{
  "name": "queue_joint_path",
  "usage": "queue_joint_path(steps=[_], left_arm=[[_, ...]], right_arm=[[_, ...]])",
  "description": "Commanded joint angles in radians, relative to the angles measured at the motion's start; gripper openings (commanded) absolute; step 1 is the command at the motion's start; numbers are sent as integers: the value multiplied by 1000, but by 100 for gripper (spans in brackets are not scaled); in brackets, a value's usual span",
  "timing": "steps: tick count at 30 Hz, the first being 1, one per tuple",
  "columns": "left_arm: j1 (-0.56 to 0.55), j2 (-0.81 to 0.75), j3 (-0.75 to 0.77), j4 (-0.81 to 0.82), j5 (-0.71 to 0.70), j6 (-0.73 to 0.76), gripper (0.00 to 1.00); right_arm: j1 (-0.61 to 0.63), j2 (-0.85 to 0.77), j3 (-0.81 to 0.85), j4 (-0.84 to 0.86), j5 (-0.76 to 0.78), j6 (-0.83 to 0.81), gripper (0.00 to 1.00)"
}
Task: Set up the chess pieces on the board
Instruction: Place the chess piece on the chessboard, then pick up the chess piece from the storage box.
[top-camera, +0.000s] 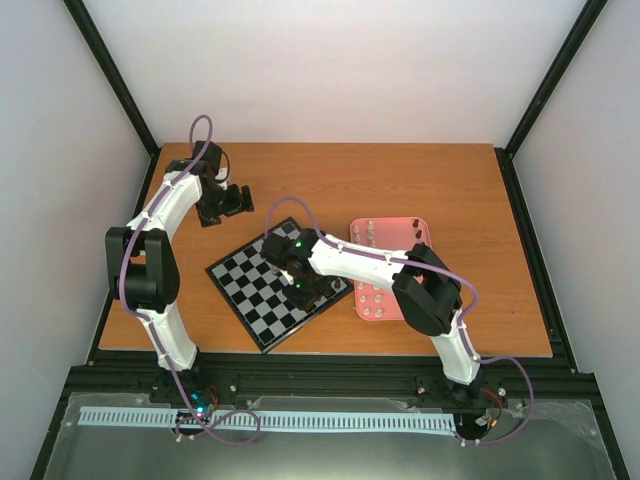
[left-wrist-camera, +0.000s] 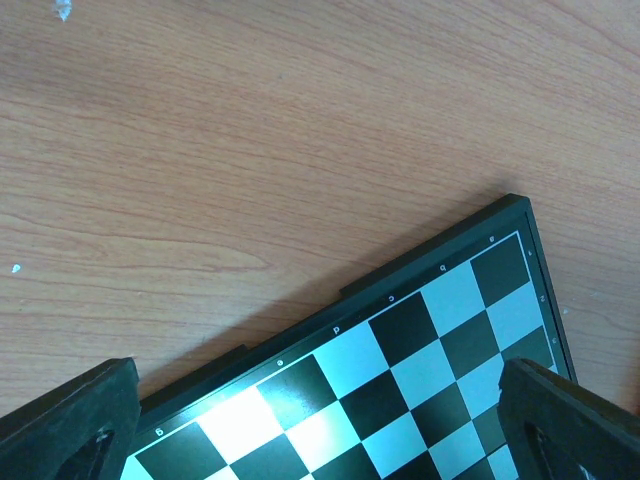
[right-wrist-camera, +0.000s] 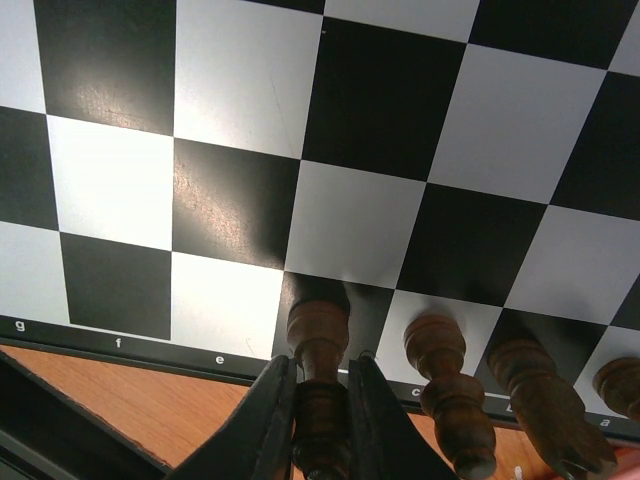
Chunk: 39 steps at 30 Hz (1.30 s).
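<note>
On the right wrist camera I see the right gripper (right-wrist-camera: 320, 425) pressed together on one dark brown turned wooden chess piece (right-wrist-camera: 318, 335). Its two black fingers (right-wrist-camera: 262, 425) pinch the piece from both sides. The piece stands upright on a black square in the edge row of the flat black and pale grey checkerboard (right-wrist-camera: 350, 150), between the columns marked e and c. Just beside it, in the same row, stand three other dark brown pieces (right-wrist-camera: 436, 350).

On the top camera this gripper is low over the right edge of the checkerboard, near the pink rounded plastic tray (top-camera: 392, 221), which holds several small pegs (top-camera: 366, 231).

The left gripper (top-camera: 224, 200) hangs over the brown wooden table (top-camera: 420, 170), beside the far left edge of the checkerboard and apart from it. Its own camera shows its dark fingertips (left-wrist-camera: 70, 420) spread wide, with one corner of the checkerboard below them.
</note>
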Motion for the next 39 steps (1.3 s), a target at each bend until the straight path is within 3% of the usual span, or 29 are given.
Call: queue_joint_path(steps=[1, 14, 23, 29, 34, 39], left_arm=[[0, -7, 9, 14, 4, -9, 100], [1, -10, 3, 14, 5, -7, 100], [1, -17, 2, 13, 2, -7, 100], [0, -24, 7, 9, 3, -5, 100], [0, -24, 14, 0, 7, -4, 100], [1, -20, 23, -5, 19, -5, 100]], right_arm=[[-5, 17, -3, 3, 7, -6, 4], [-5, -36, -30, 16, 5, -7, 22], [-4, -111, -6, -8, 10, -19, 28], [-14, -190, 52, -54, 39, -16, 39], [-172, -248, 25, -47, 33, 16, 54], [-397, -289, -70, -22, 103, 0, 57]])
